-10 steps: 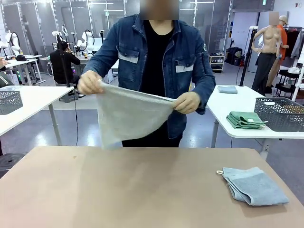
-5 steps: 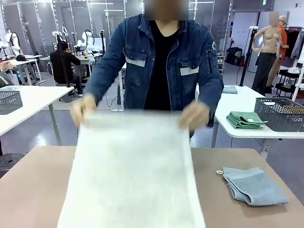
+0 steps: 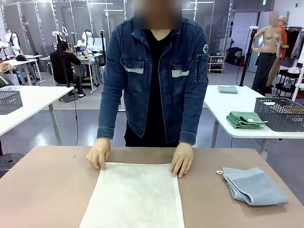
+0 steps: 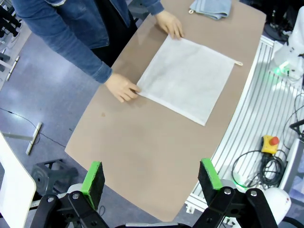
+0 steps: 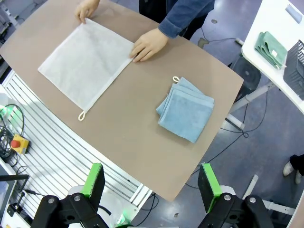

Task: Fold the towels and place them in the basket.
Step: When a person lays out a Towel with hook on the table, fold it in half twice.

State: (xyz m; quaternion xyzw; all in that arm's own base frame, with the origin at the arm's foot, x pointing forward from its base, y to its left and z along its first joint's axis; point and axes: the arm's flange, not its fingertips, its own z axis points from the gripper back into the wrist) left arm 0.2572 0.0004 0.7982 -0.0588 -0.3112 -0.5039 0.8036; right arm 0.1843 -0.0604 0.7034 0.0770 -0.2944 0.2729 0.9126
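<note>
While a person's hands (image 3: 99, 153) pinned its far corners, the cream terry towel (image 3: 135, 197) lay flat on the table (image 3: 42, 190); rightward, the blue-grey towel (image 3: 254, 186) sat folded, loop showing. Left gripper (image 4: 152, 178) and right gripper (image 5: 151, 183) hung above, fingers wide apart, empty.

Hands (image 3: 182, 159) cover cream towel's (image 3: 135, 194) far corners; bare table (image 3: 42, 190) flanks it.
</note>
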